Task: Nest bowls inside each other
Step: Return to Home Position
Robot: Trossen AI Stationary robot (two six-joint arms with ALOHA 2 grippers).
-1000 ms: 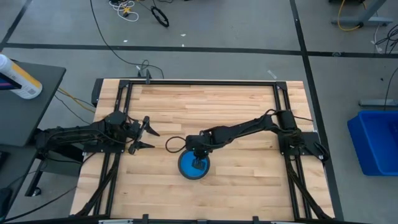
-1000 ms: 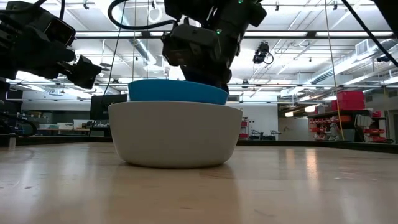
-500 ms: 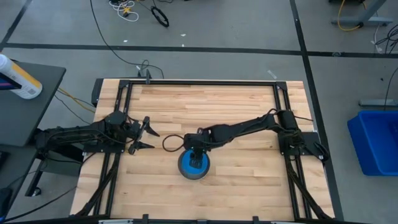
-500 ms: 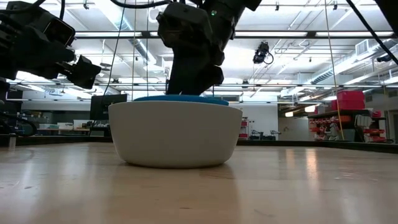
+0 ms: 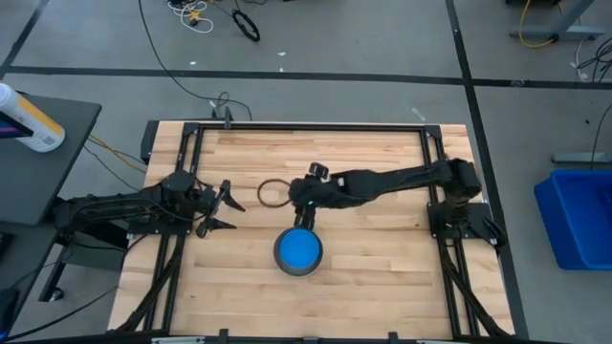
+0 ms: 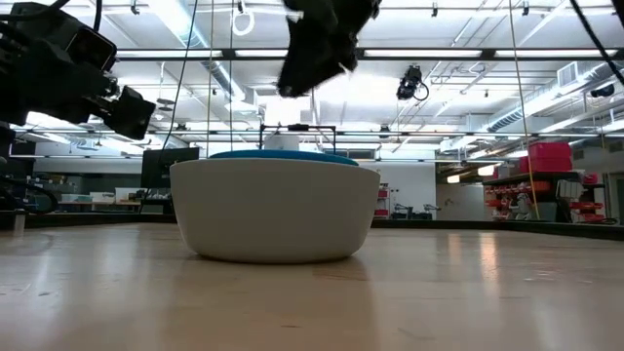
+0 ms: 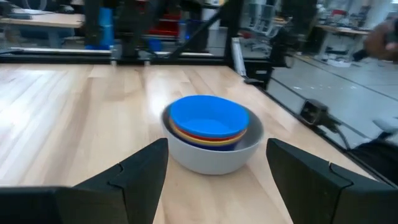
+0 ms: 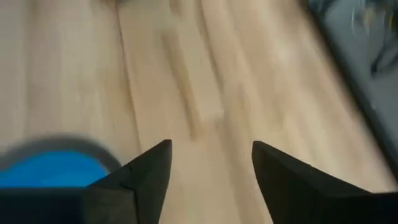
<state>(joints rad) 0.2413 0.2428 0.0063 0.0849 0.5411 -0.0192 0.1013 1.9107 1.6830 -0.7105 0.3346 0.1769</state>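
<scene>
- Counter: bowl stack sits front-centre, between the two arms.
- Right gripper: spread, empty, raised just beyond the stack and not touching it. My read: it's clearing out so the arm can go home.
- Left gripper: spread, empty, parked at the left, apart from the stack and pointing at it.
- Grey bowl: outermost, upright, holds all the others.
- Light blue bowl: top of the nest, seated level, nothing in it.
- Red bowl, yellow bowl: only rims show beneath it.
- Dark blue bowl: thin edge under the yellow, barely visible.
- Nesting looks complete.
</scene>
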